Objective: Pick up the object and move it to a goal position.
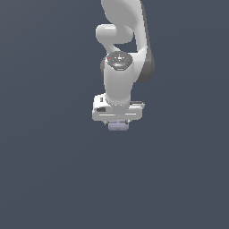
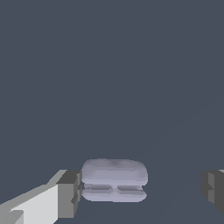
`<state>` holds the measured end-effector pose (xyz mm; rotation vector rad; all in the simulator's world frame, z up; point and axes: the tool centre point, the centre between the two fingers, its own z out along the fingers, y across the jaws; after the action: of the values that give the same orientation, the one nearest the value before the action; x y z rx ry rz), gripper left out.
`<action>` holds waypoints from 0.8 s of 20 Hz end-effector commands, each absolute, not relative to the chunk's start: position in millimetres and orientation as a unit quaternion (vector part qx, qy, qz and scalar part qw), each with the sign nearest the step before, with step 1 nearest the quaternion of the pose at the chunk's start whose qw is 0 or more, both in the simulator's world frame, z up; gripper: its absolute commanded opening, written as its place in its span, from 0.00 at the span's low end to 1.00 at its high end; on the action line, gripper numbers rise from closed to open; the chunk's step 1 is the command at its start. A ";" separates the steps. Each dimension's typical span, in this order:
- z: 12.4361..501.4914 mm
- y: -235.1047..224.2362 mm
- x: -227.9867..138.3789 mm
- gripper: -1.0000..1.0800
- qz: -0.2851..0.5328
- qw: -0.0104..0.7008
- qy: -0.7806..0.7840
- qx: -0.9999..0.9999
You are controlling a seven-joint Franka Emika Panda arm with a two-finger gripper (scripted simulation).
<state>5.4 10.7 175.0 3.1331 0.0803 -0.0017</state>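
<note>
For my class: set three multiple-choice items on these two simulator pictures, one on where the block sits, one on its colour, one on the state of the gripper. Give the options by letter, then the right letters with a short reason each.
1. Where is the block in the wrist view?
A. Between the two fingers, up against one of them and well apart from the other
B. Outside both fingers
C. On top of the white hand

2. What colour is the block?
A. Bright red
B. Pale lavender-grey
C. Dark green

3. How does the gripper stand?
A. Shut tight on the block
B. Shut with nothing in it
C. Open, with one finger well clear of the block

Answers:
1 A: the wrist view shows the block beside one grey finger, with a wide gap to the other.
2 B: both views show it pale lavender-grey.
3 C: the fingers stand far wider apart than the block.
</note>
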 end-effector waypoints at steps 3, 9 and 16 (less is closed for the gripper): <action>175.0 11.5 5.5 0.96 0.000 0.004 0.027 1.000; 174.8 20.9 6.2 0.96 0.003 0.009 0.044 0.999; 174.2 21.7 6.0 0.96 0.003 0.009 0.049 0.999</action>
<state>6.2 22.1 174.7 3.1197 0.1460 0.0103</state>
